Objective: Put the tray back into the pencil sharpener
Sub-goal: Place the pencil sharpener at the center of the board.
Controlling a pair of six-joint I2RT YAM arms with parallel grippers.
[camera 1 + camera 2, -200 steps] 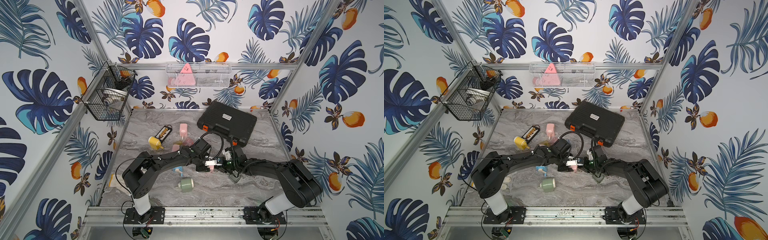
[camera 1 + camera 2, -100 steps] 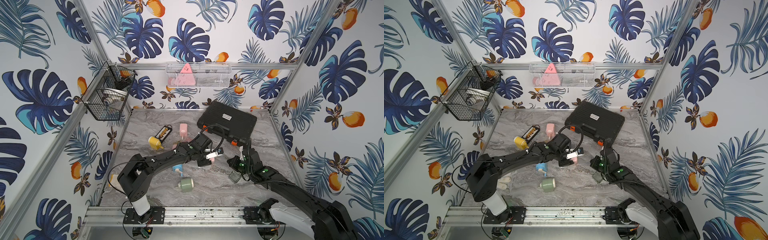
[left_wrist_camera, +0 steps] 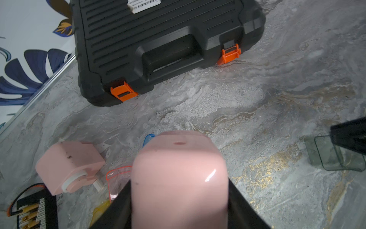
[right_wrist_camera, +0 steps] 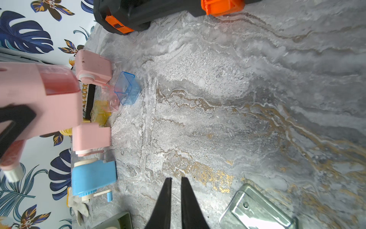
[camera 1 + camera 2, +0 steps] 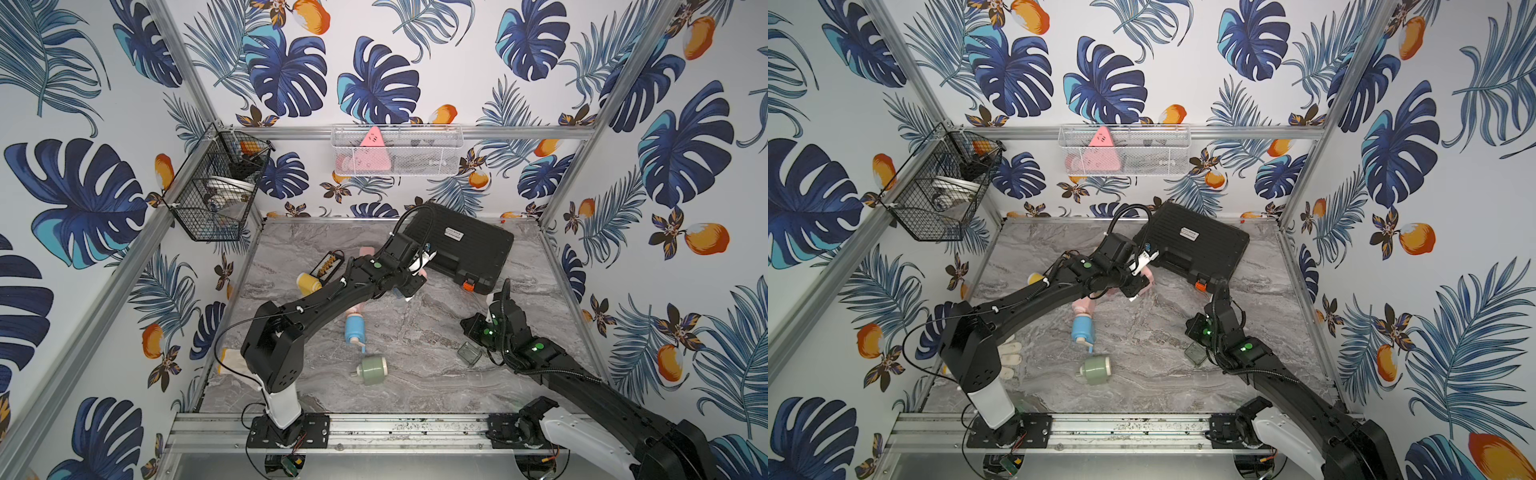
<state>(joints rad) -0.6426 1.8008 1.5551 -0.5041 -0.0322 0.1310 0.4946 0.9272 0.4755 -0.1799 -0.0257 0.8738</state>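
Left wrist view: left gripper, jaws clamped on the 2 sides of 1 pink pencil sharpener, which is held clear of the bench near the black tool case.

Right wrist view: a red-tinted tray sits in the body of the held sharpener and looks seated, though the fit cannot be checked closely.

Right gripper: jaws almost together with only a thin slit between them and nothing in it, over bare bench. 1 grey-green tray lies on the bench just beside the gripper, apart from the jaws in this view.

Sharpener count: 6
- 3 pink: the held one, plus a rear pink sharpener and a near pink sharpener, both on the bench
- 1 blue sharpener
- 1 green sharpener
- 1 yellow sharpener

Tray count: 5
- 1 in the held sharpener
- 4 loose on the bench: the grey-green one, 1 blue tray, 1 clear red-rimmed tray and 1 yellow tray. The last 3 are clustered among the pink sharpeners on the bench.

Other items:
- The tool case has 2 orange latches.
- 1 white glove lies at the bench edge.
- 2 wire baskets hang on the walls: a black basket and a white basket.
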